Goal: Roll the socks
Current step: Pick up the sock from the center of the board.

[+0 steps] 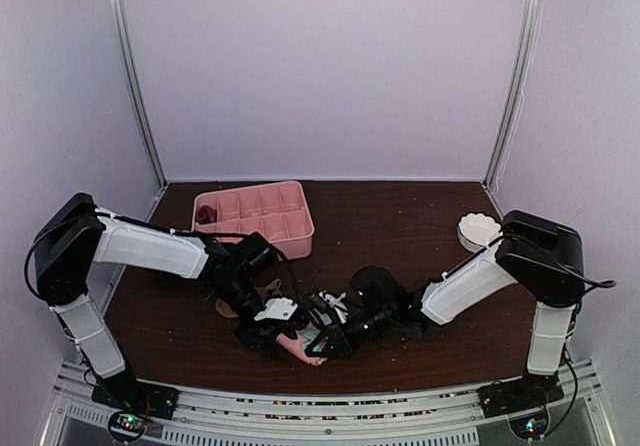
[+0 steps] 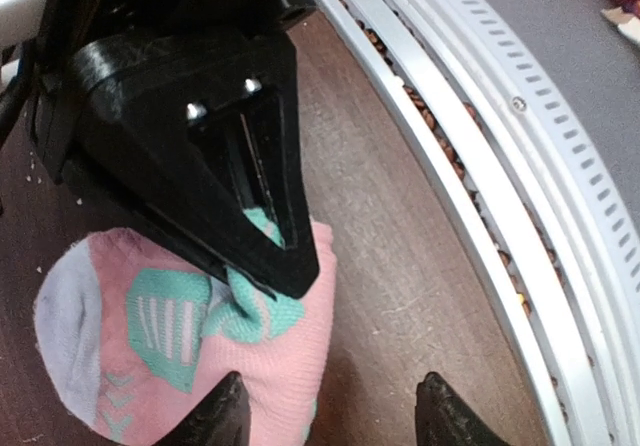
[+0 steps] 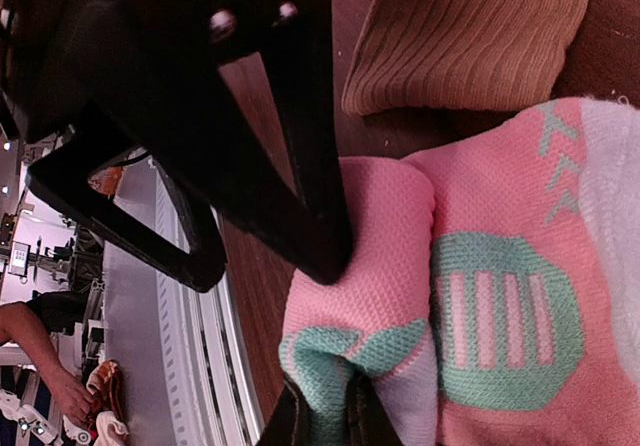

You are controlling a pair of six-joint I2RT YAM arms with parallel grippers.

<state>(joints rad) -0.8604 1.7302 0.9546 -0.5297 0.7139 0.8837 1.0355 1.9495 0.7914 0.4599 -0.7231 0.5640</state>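
The tray [image 1: 300, 228] sits at the table's [image 1: 400, 226] back-left corner, with a red bundle [image 1: 207, 212] in its left end.

In front of the tray, toward the middle, the tan sock [image 3: 470, 46] lies flat, close beside the pink sock [image 3: 480, 266] but apart from both grippers. The pink sock lies near the middle of the front edge, close to the rail [image 2: 480, 166].

The left gripper [image 2: 330, 416] comes in from the left with its jaws wide. 1 finger [image 2: 215, 421] rests on the pink sock's rail-side edge and the other [image 2: 450, 421] is over bare table, so the sock's edge lies between them. It grips nothing.

The right gripper [image 3: 328, 416] reaches in from the right, tip to tip with the left one. Its 2 fingers are narrow and pinched on a raised fold of the pink sock at the mint patch. The rest of the sock spreads flat behind the fold, with its white end farthest from the pinch.

Room is tight in front, where only a thin strip of table separates the sock from the rail. The middle and back of the table lie open. A bowl [image 1: 478, 230] stands at the right edge, well apart from the socks.
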